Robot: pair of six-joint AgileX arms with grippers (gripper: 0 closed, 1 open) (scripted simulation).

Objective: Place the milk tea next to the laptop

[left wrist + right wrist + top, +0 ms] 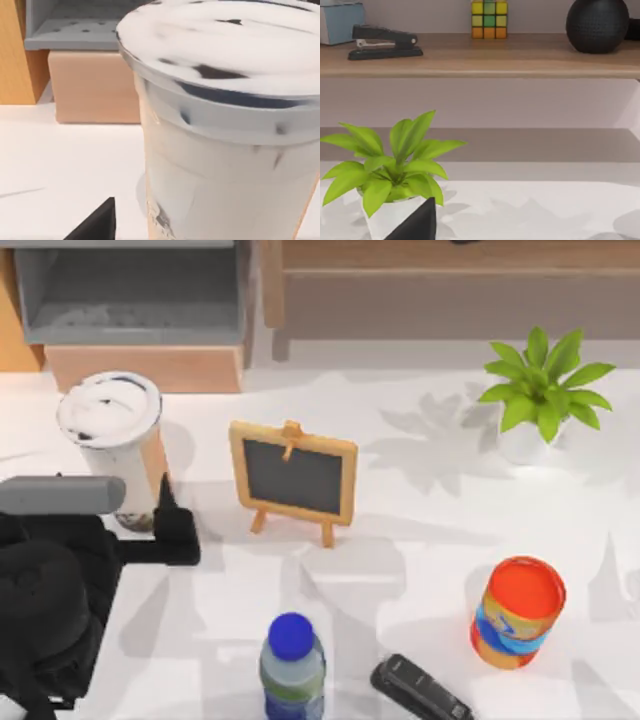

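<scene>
From above, my left gripper (150, 525) sits at the table's (420, 570) left side, beside the milk tea (112, 445), which stands upright at the far left. A small chalkboard easel (293, 478) stands to its right, a potted plant (540, 390) far right, an orange-lidded can (517, 612) near right, a blue-capped bottle (292, 665) near centre and a black stapler (420, 692) beside it.

My left wrist camera has the milk tea (225, 125) close up, white lid on, one dark finger (97, 222) beside it.

My right wrist camera looks at the potted plant (390, 170) below a shelf (480, 60); whether my right claw (417, 222) is released or clenched, I cannot tell.
</scene>
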